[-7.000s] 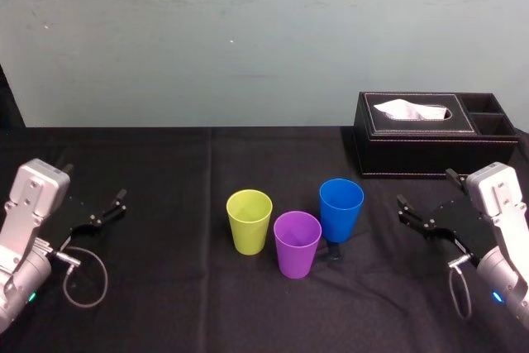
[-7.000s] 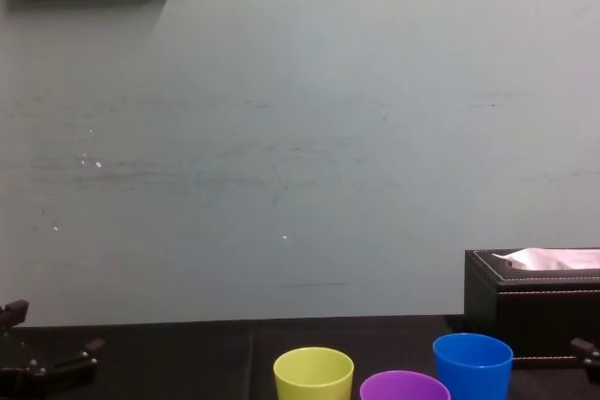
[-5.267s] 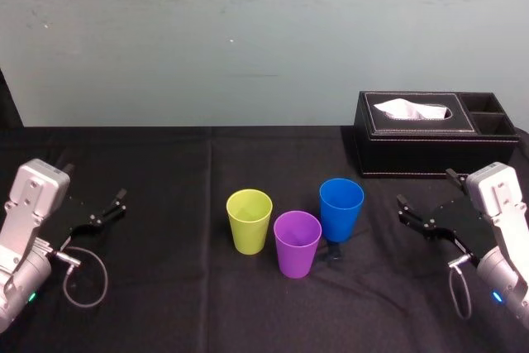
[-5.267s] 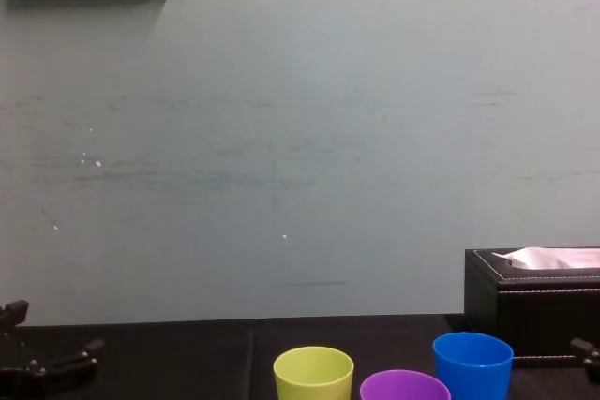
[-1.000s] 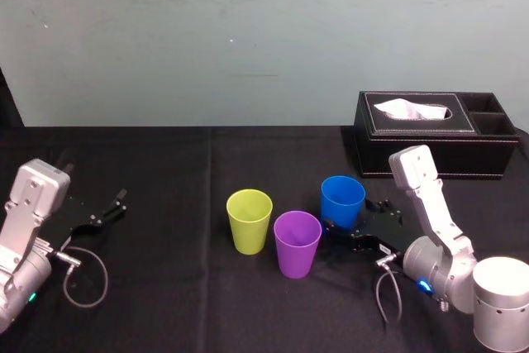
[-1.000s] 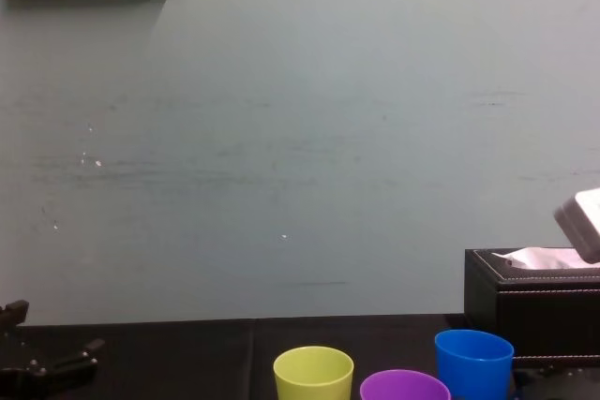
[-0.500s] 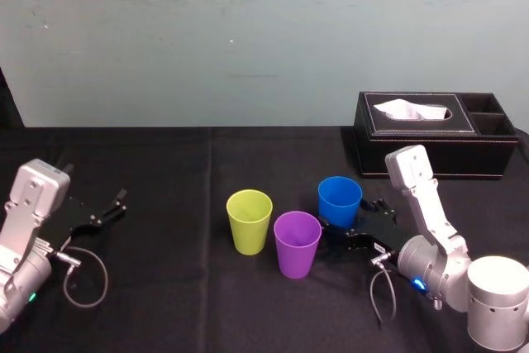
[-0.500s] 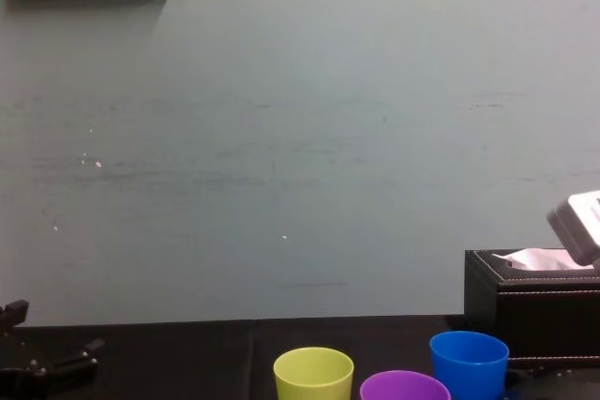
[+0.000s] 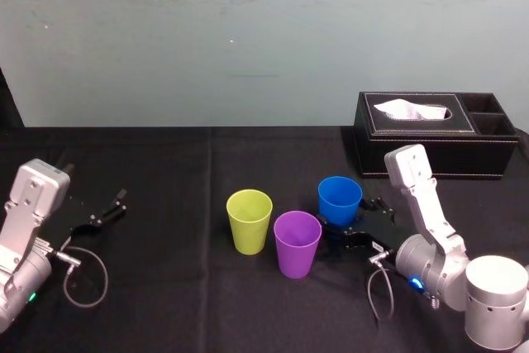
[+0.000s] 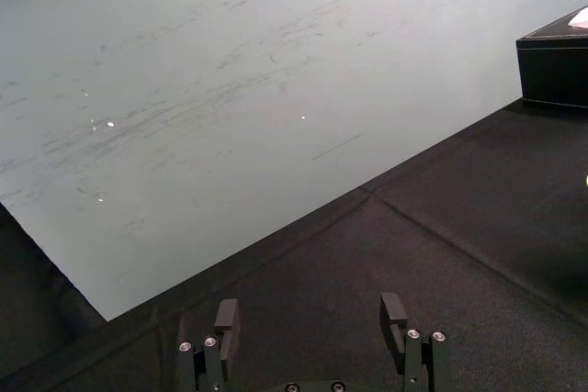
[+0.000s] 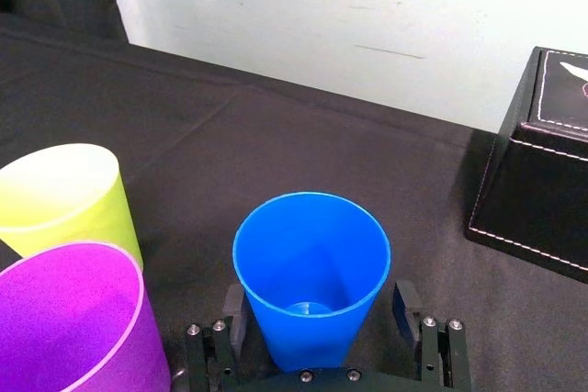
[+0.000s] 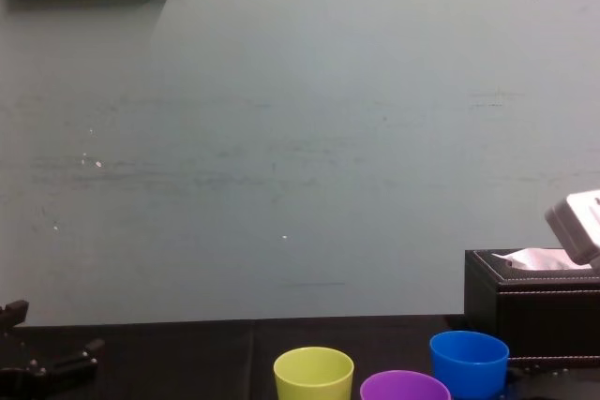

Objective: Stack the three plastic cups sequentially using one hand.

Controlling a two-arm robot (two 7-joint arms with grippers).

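R gripper [image 11: 319,308]: low over black cloth [image 9: 165,274], near table centre; fingers [image 11: 407,304] spread wide, one each side of blue cup's lower wall. Slim gap visible betw. each finger and cup in R wrist view, so no clamp.
Blue cup [image 9: 340,199]: upright, mouth up, standing betw. R gripper's fingers; base hidden behind gripper body.
Purple cup [image 9: 297,243]: upright, just beside R gripper on its left side, nearer robot than blue cup; apart from blue cup.
Yellow-green cup [image 9: 249,220]: upright, farther left of R gripper, past purple cup; close beside purple cup, contact betw. the two not clear.
R arm [image 9: 430,237]: silver-grey, bent over R gripper from robot's right, blue light at the joint.
L gripper [image 10: 310,319]: far left of the cups, well apart from all three; fingers parked apart, nothing betw. them but cloth.
Tissue box [image 9: 421,134]: black, white tissue poking out top; beyond R gripper and to its right, at back of table by pale wall [image 9: 248,31].
Stack status: none nested, all 3 cups standing separately.
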